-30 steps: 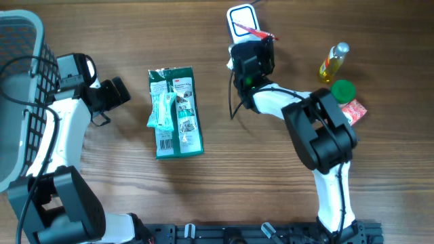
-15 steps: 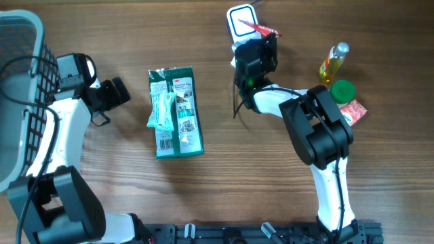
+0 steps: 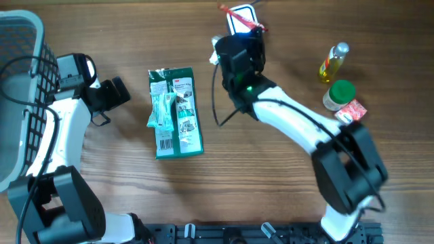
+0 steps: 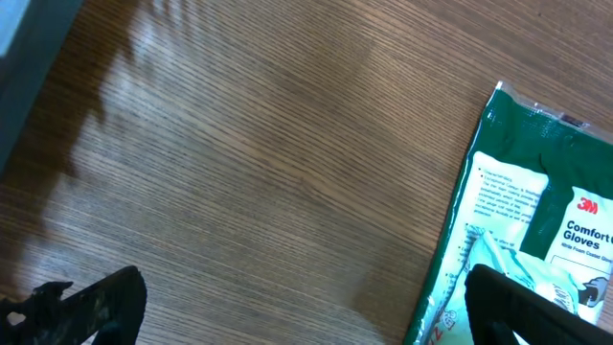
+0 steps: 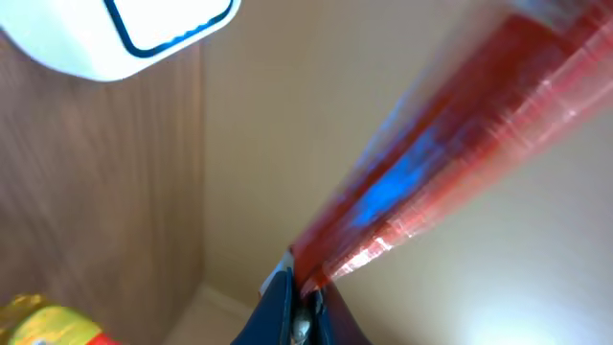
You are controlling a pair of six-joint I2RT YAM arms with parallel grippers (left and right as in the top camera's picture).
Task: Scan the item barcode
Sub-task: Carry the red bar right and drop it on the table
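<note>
Left gripper (image 3: 116, 93) spread wide, nothing held; glove pack (image 3: 176, 112) lies apart at its 3 o'clock.

Risk at grip: red packet (image 5: 431, 163) is pinched by one thin end only in clamped right gripper (image 5: 303, 292). Swivel or slip-out judged possible if swung fast.

Risk further out: barcode face cannot be told, packet blurred. Misread judged likely if wrong side is turned to scanner (image 5: 124, 29).

Packet is fanned out from fingertips toward 1 o'clock; scanner seen beyond at 11 o'clock.

Red item (image 5: 412, 172) smeared by blur, perhaps a thin packet, far end off-frame.
</note>
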